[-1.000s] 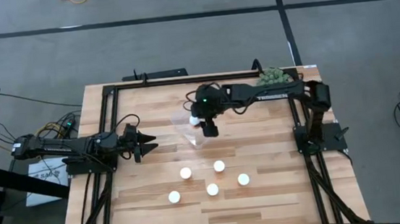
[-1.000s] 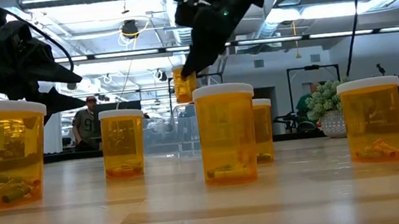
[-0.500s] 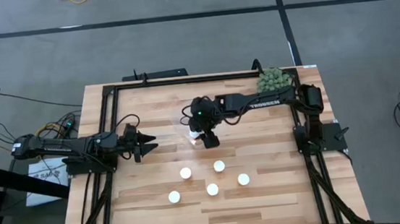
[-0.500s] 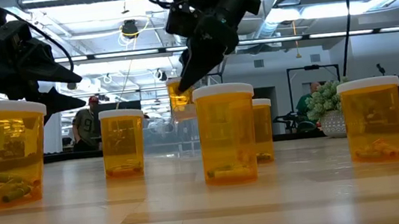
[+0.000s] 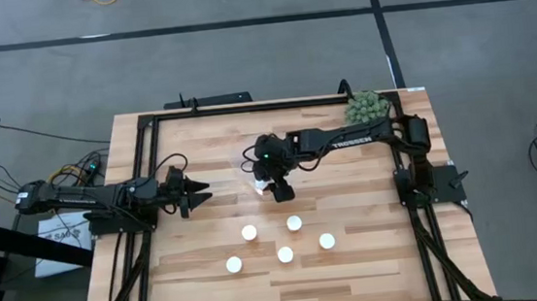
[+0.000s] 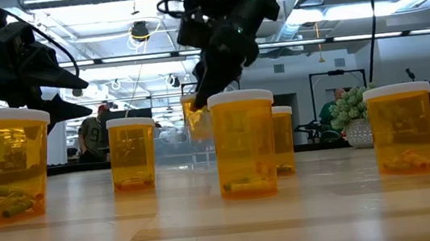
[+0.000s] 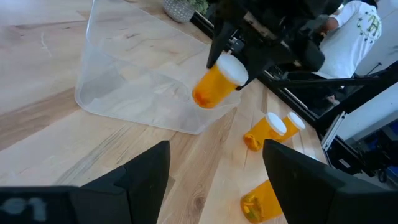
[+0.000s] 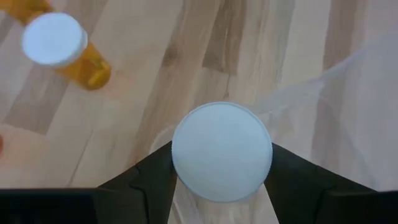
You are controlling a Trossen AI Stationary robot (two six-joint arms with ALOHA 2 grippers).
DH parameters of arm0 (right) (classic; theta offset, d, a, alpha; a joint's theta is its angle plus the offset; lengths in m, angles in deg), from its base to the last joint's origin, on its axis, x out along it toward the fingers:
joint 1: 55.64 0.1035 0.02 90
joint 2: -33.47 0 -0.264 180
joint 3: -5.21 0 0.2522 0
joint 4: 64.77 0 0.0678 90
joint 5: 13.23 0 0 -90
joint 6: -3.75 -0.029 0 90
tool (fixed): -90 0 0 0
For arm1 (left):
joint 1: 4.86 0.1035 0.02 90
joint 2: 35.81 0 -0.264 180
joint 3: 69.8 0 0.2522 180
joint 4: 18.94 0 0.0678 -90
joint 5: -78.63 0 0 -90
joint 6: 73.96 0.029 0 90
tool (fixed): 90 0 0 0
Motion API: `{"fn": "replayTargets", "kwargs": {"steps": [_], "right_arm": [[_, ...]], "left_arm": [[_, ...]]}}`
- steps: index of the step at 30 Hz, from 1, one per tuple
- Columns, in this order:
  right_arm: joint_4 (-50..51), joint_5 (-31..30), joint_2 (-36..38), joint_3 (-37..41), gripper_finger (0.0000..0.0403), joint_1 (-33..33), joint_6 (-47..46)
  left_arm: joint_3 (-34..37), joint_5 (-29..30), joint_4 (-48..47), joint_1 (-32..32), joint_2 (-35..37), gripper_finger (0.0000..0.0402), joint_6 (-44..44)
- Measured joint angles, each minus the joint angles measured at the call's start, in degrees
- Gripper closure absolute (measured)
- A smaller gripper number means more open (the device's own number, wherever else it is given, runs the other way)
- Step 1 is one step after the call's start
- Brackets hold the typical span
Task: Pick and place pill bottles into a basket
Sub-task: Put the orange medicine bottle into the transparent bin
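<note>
At table centre, over the near right corner of the small clear, see-through plastic basket (image 7: 124,81): my right gripper (image 5: 278,185), jaws clenched on one white-capped, translucent orange pill bottle (image 7: 219,81), held tilted above the rim. At the left table edge: my left gripper (image 5: 197,189), jaws parted, grasping nothing. On the light wooden table (image 5: 357,269), nearer than the basket: five more white-capped orange pill bottles (image 5: 285,254), standing upright in a loose cluster, apart from one another.

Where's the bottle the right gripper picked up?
In the left wrist view, the held bottle hangs tilted in the right gripper, above the clear basket's near edge.
</note>
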Motion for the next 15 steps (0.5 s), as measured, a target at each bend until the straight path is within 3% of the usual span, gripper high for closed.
{"fn": "replayTargets", "kwargs": {"steps": [15], "right_arm": [[0.73,-0.14,-0.32,0.13,0.0197,-0.79,-6.55]], "left_arm": [[-0.02,-0.02,0.02,0.01,0.0,0.0155,-0.04]]}}
